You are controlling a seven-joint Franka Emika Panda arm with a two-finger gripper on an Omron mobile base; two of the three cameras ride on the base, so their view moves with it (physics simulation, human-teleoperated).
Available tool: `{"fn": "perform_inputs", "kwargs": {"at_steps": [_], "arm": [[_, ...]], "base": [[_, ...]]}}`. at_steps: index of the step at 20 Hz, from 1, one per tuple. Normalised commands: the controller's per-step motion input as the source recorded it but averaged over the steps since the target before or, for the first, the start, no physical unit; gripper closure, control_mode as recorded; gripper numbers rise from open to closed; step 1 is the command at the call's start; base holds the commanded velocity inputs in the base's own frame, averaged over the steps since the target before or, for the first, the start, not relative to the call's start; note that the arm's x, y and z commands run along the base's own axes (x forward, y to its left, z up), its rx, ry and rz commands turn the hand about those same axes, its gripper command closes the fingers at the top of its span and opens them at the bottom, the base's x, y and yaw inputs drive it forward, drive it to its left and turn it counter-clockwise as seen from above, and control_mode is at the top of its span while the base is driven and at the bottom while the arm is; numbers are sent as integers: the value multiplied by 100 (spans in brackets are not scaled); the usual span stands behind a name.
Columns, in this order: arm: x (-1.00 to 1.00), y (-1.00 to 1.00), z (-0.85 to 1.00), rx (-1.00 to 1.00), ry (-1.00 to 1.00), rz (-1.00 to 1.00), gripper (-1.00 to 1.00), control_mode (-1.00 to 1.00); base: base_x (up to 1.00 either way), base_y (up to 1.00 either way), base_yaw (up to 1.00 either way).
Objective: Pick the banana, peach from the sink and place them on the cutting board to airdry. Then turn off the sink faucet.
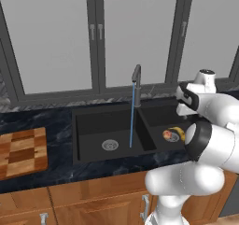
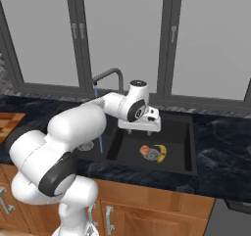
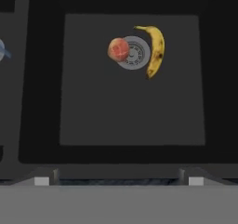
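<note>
The yellow banana (image 3: 156,49) and the orange-pink peach (image 3: 118,49) lie in the right basin of the black sink (image 3: 130,107), on either side of its silver drain (image 3: 134,54). My gripper (image 3: 118,181) hangs open well above that basin with nothing between its fingertips (image 3: 42,180). From the base, the banana (image 2: 161,153) and peach (image 2: 145,151) sit below the gripper (image 2: 142,130). The faucet (image 1: 136,78) stands behind the sink (image 1: 107,114) and drops a thin blue stream (image 1: 132,121) into the left basin. The checkered cutting board (image 1: 23,151) lies on the counter far left.
Dark marble counter (image 1: 56,130) surrounds the sink, with wooden cabinet fronts (image 1: 93,200) below. A divider (image 1: 145,128) splits the two basins; the left one has its own drain (image 1: 110,145). Grey window frames (image 1: 95,37) rise behind the faucet.
</note>
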Motion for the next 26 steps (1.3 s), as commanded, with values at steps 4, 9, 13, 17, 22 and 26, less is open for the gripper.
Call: {"fn": "perform_inputs", "kwargs": {"at_steps": [4,9,13,17,22,26], "arm": [[3,-10,-21,0,0,-1,-100,-100],[2,-10,-22,0,0,-3,-100,-100],[4,-12,-19,0,0,-2,-100,-100],[7,-7,-18,0,0,0,-100,-100],[8,-7,-17,0,0,0,-100,-100],[12,-9,-16,0,1,0,-100,-100]], "base": [[0,0,0],[0,0,0],[0,0,0],[0,0,0],[0,0,0],[0,0,0]]}}
